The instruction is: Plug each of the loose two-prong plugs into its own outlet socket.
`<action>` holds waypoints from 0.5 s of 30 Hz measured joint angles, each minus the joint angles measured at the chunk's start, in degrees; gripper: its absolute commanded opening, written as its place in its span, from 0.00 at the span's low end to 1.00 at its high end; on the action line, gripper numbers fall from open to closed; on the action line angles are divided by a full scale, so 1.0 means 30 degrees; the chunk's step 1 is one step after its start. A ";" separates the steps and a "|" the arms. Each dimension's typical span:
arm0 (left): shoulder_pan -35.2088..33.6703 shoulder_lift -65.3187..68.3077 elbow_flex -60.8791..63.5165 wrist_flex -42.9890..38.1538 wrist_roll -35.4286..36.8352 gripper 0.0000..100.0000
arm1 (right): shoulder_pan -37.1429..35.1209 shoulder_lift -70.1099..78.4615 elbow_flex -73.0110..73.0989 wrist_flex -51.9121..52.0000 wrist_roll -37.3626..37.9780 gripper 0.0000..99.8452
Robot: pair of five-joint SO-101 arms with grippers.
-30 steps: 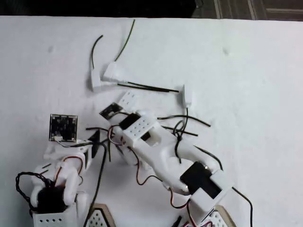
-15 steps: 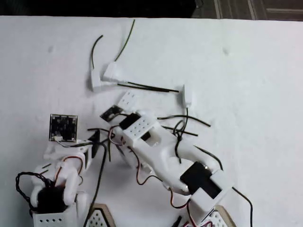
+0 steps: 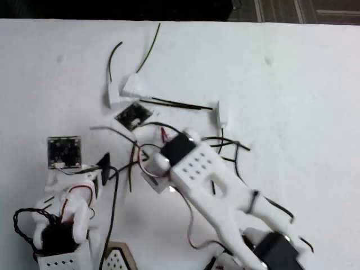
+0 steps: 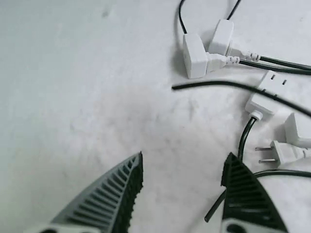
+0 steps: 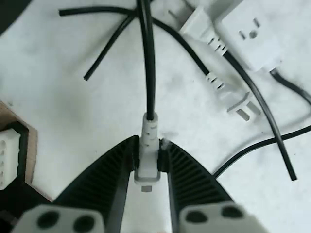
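My right gripper (image 5: 147,144) is shut on a white two-prong plug (image 5: 146,167), whose black cord (image 5: 148,58) runs straight away from the jaws. Beyond it lie a loose plug (image 5: 236,106) with bare prongs, another white plug (image 5: 199,24) and a white outlet socket (image 5: 250,34). My left gripper (image 4: 183,159) is open above bare table. Ahead of it are an outlet socket (image 4: 269,90) with two slots, a loose plug (image 4: 286,153), and a white block (image 4: 194,56) with a plug (image 4: 221,39) against it. In the high view the right arm (image 3: 197,169) lies across the table's middle.
Black cords (image 3: 174,104) cross the white table (image 3: 292,84) around the arms. White outlet pieces (image 3: 126,90) sit at the far left of centre and another (image 3: 221,112) to the right. Wooden base corners (image 3: 115,259) stand at the near edge. The far right is bare.
The right arm has drawn back and swung, its wrist board moving toward the far side, over the socket seen earlier. The left arm's wrist has shifted slightly left.
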 measured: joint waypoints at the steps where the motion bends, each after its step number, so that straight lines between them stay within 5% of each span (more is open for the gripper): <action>1: -0.0176 0.0000 -0.0029 0.0000 0.0352 0.27 | 0.0059 -0.0703 0.0000 0.0000 0.0000 0.02; 9: -0.0205 0.0000 -0.0029 0.0000 0.0850 0.27 | 0.0117 -0.4103 0.1407 -0.0674 0.0000 0.02; 15: 0.1875 0.0000 -0.0029 0.0000 0.0908 0.27 | -0.1582 -0.5451 0.3604 -0.2549 0.0000 0.02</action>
